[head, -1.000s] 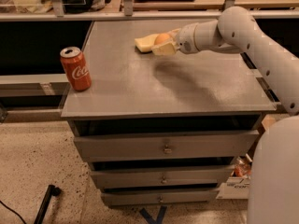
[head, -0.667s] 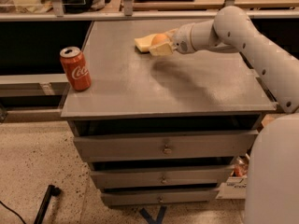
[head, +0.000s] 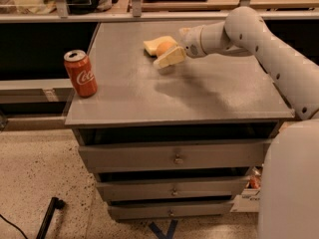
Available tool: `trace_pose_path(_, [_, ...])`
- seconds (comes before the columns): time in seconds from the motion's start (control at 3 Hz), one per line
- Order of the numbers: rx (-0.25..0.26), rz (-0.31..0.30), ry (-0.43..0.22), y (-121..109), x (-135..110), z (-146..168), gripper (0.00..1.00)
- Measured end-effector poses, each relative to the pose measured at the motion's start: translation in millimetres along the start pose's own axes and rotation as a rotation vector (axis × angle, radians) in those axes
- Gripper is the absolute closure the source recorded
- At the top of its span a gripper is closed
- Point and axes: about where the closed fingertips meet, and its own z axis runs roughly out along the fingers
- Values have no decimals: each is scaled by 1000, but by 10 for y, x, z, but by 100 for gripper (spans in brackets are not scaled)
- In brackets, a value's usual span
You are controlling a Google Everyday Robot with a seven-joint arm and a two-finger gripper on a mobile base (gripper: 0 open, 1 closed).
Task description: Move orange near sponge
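The orange [head: 163, 47] sits on the grey cabinet top [head: 199, 93] at the back centre, touching the front right edge of the pale yellow sponge [head: 153, 44]. My gripper [head: 172, 46] reaches in from the right and is right at the orange. One cream pad [head: 171, 58] lies in front of the orange and the other finger [head: 185, 32] is behind it. The jaws look spread, with the orange resting on the top between them.
A red Coca-Cola can [head: 80, 73] stands upright near the left edge of the top. My white arm [head: 264, 44] crosses the right side. Drawers [head: 174, 156] face front below. Shelves with clutter run behind the cabinet.
The front pad has dropped slightly lower and toward me, and the orange now shows beside the sponge. The can has not moved.
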Motion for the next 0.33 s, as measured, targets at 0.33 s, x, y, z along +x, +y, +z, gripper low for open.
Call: trace_pose_path(0.33, [0, 0, 0, 1, 0, 1, 0])
